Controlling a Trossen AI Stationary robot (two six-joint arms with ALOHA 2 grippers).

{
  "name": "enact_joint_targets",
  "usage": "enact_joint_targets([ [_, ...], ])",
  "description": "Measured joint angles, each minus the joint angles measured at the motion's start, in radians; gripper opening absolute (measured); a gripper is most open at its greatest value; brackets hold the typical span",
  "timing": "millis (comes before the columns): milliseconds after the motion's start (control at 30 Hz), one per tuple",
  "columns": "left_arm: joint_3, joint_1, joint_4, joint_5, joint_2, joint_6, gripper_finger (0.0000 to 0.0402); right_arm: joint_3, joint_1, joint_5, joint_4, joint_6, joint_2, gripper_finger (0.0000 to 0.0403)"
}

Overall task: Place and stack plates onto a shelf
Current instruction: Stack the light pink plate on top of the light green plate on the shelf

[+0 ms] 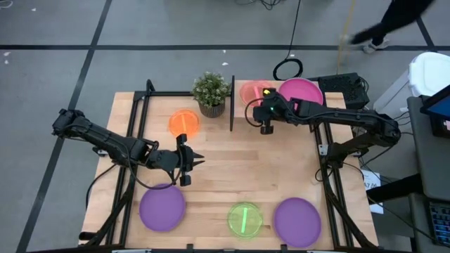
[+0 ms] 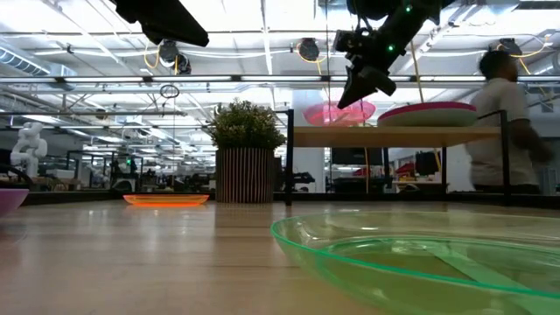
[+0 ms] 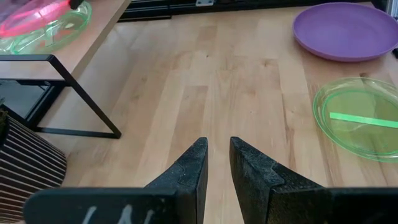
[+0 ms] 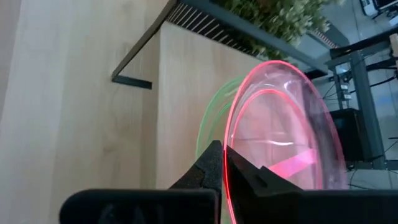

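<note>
Overhead view, clock directions taken from the table centre. The shelf (image 1: 281,112) lies at 1 o'clock. On it rest a magenta plate (image 1: 302,91) and, beside that, a pink-red plate (image 1: 252,93) over a lime green plate (image 4: 208,134). The right gripper (image 1: 261,112) is above the shelf's near edge, its fingers (image 4: 214,168) pinched together on the rim of the pink-red plate. The left gripper (image 1: 197,160) is at 9 o'clock, over bare tabletop (image 1: 232,169); its fingers (image 3: 193,171) stand slightly apart and hold nothing. An orange plate (image 1: 183,122) lies at 11 o'clock, beside the potted plant (image 1: 211,93) at 12 o'clock. Along the near edge lie a purple plate (image 1: 162,207) at 7 o'clock, a second lime green plate (image 1: 245,218) at 6 o'clock and a second purple plate (image 1: 297,221) at 5 o'clock. A person (image 2: 507,122) stands in the room beyond.
</note>
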Motion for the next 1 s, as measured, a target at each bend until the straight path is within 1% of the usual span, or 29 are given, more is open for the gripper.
enact_joint_targets([
  [567,0.0,0.0,0.0,0.0,0.0,-0.001,0.0074,-0.02,-0.006,0.0,0.037,0.044,0.0,0.0003],
  [833,0.0,0.0,0.0,0.0,0.0,-0.003,0.0074,-0.021,-0.006,0.001,0.044,0.065,0.0,0.0041],
  [1000,0.0,-0.002,-0.018,0.0,0.0,-0.005,0.0074,-0.022,0.036,0.004,0.091,0.136,-0.056,0.0065],
])
